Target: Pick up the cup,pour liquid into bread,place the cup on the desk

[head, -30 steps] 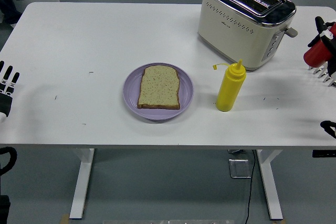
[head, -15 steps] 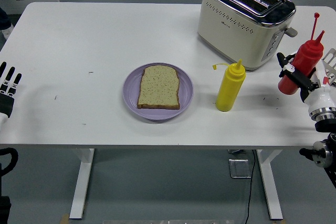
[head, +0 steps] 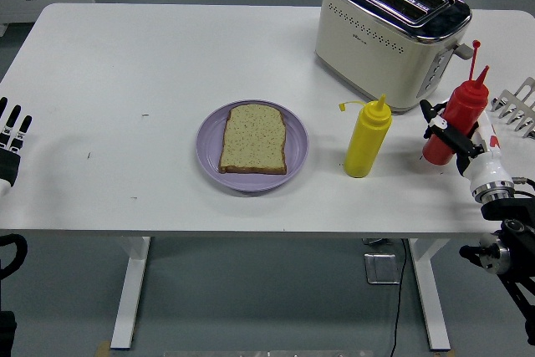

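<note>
Right hand gripping red squeeze bottle above the desk, right of the yellow squeeze bottle.
Fingers wrap the tilted red bottle; left hand rests at the desk's left edge, fingers extended, holding nothing. Bread slice lies on the purple plate at centre; toaster stands beyond.

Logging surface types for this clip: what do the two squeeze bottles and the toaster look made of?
Red bottle, held by the right hand, and yellow bottle: likely soft plastic, opaque, matte. Toaster: cream body, possibly painted metal or plastic; its top mirrors light, looks chromed.
</note>
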Available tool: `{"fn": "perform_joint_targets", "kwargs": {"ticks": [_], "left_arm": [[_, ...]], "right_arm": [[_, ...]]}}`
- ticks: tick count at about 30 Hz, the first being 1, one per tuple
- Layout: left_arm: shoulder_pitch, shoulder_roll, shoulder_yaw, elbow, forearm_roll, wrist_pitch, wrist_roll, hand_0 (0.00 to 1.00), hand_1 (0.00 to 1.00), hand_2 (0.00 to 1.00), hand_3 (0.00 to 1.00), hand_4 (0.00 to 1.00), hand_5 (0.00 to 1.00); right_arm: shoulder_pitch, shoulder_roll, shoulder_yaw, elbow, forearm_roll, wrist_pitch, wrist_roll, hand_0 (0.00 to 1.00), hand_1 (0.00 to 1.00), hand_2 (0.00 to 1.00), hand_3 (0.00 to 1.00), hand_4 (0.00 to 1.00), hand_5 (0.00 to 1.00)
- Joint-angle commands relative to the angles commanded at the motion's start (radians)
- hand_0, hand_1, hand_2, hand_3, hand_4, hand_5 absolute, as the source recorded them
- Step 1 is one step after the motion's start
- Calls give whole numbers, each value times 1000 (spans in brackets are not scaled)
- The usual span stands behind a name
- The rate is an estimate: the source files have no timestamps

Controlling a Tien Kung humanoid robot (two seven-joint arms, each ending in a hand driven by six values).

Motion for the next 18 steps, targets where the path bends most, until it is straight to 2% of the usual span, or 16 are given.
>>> {"fn": "perform_joint_targets", "kwargs": {"ticks": [8,9,14,15,18], "left_arm": [[-1,0,0,0,0,0,0,777,727,725,659,522,931],[-2,0,0,0,0,0,0,777,727,724,660,522,930],[-1,0,-1,0,0,0,1,777,727,724,660,522,930],[-1,0,-1,0,0,0,1,777,728,725,660,522,930],[-1,0,-1,0,0,1,0,777,728,725,660,522,930]], "right_arm": [[9,12,-21,-39,8,8,4,199,162,260,332,748,309],[10,13,-22,-43,8,8,5,246,205,313,372,748,309],[15,17,-21,-59,10,6,11,246,205,313,372,748,309],[16,18,-21,-63,12,6,16,278,245,345,385,749,310],[18,19,-20,-70,12,4,23,278,245,345,385,749,310]]}}
